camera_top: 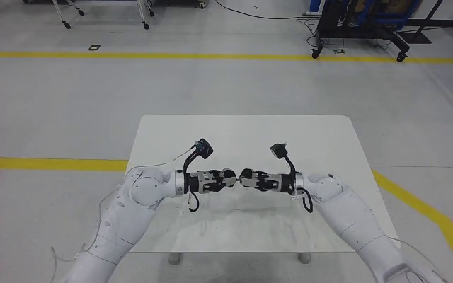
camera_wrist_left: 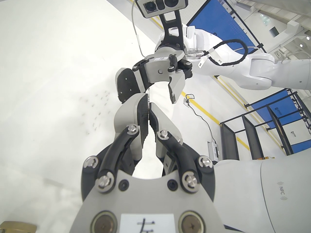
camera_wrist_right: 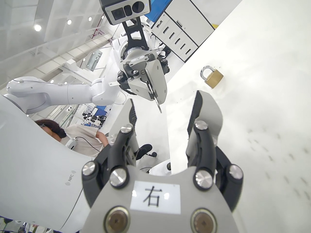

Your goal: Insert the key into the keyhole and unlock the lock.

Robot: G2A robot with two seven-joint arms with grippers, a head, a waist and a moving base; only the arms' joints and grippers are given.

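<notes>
My left gripper (camera_wrist_left: 148, 105) is shut on a thin metal key (camera_wrist_right: 158, 104), whose blade sticks out past the fingertips. It hangs above the middle of the white table (camera_top: 248, 134). Facing it tip to tip, my right gripper (camera_wrist_right: 167, 105) stands open with nothing between its fingers. In the top view the left gripper (camera_top: 230, 177) and right gripper (camera_top: 245, 177) nearly meet. A brass padlock (camera_wrist_right: 213, 77) with a silver shackle lies flat on the table below them, apart from both. A brass edge of the padlock (camera_wrist_left: 18, 226) shows in the left wrist view.
Both forearms stretch across the near half of the table, each with a camera on a black stalk (camera_top: 204, 147). The far half of the table is bare white surface. Grey cabinets (camera_wrist_right: 184, 37) stand off the table.
</notes>
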